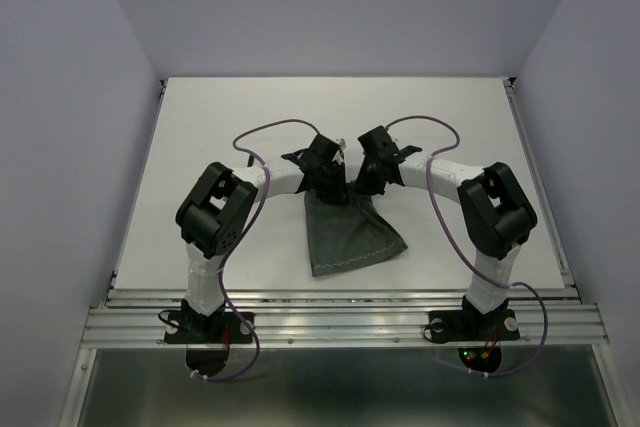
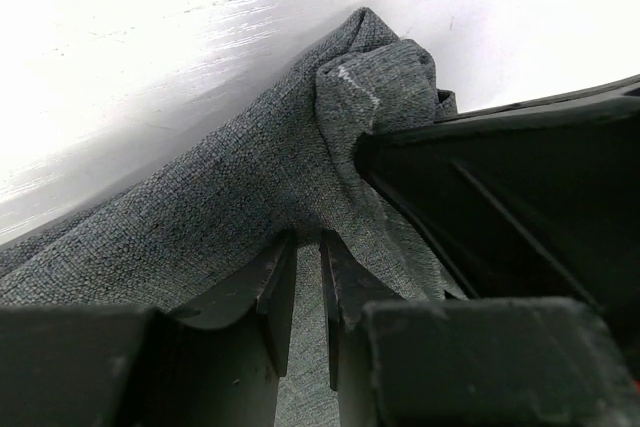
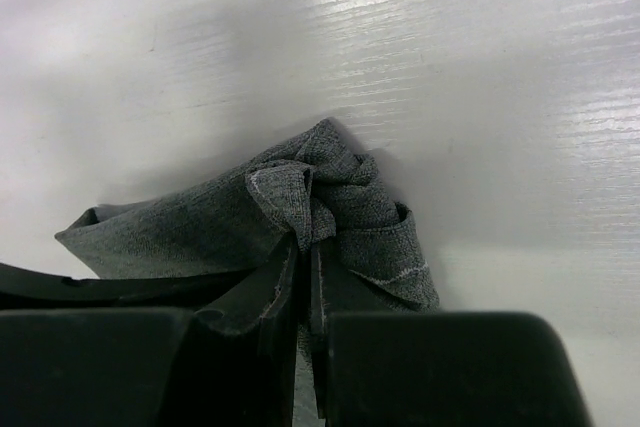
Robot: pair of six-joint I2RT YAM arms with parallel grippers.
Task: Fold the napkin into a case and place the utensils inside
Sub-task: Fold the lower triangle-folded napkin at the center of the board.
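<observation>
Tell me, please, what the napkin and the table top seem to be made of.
The napkin: woven cloth, matte, dark grey-green, with a visible weave and light stitching. The table top: probably white laminate or painted board, faintly glossy, with fine streaks.

Dark grey-green, pale-stitched napkin (image 1: 350, 237) on a white table (image 1: 250, 117)

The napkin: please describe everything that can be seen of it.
The napkin is a dark grey-green woven cloth with a thin light stitched line near its hem. Its far end is bunched into folds and pinched by the left gripper and the right gripper, fingers closed on it. The rest spreads wider, creased, on the white table between the arms.
</observation>
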